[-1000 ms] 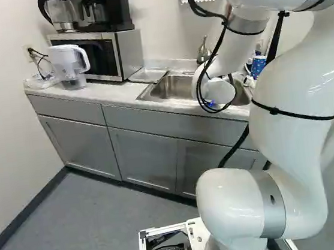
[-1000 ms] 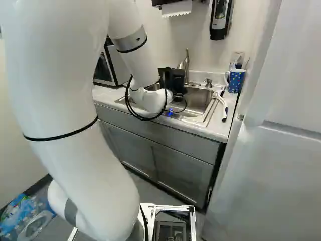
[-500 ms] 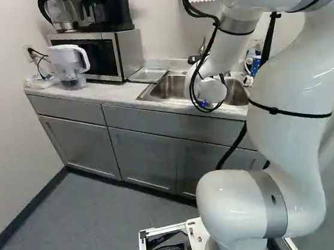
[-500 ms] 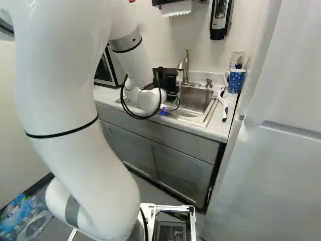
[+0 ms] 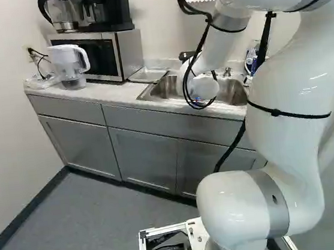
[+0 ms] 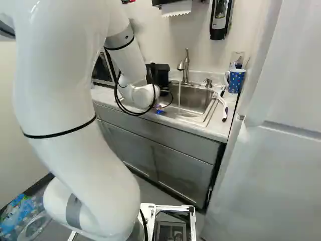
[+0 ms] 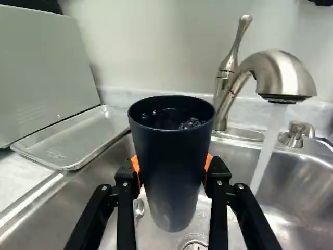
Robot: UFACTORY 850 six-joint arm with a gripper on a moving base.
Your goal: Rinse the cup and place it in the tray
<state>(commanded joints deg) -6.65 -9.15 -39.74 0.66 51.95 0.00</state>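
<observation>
From here I have the pincer (image 6: 159,75) closed on the dark cup (image 7: 174,166), an orange pad (image 7: 136,165) on either side, holding it upright over the sink (image 7: 296,182), water inside. Apart from the cup, the faucet (image 7: 278,73) runs. The metal tray (image 7: 73,139) lies between sink and microwave (image 5: 129,54), near the counter's back edge (image 5: 162,63); a blue mug (image 6: 236,82) stands at its back right corner

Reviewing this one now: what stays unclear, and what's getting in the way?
- Cup: how full it is; its dark inside blurs the level, wrist view.
- Tray: hidden behind the arm, right base view.
- Drain: partly cut off by the edge, wrist view.
- Blue mug: contents hidden by its wall, right base view.
- Coffee maker: top cut off by the edge, left base view.
</observation>
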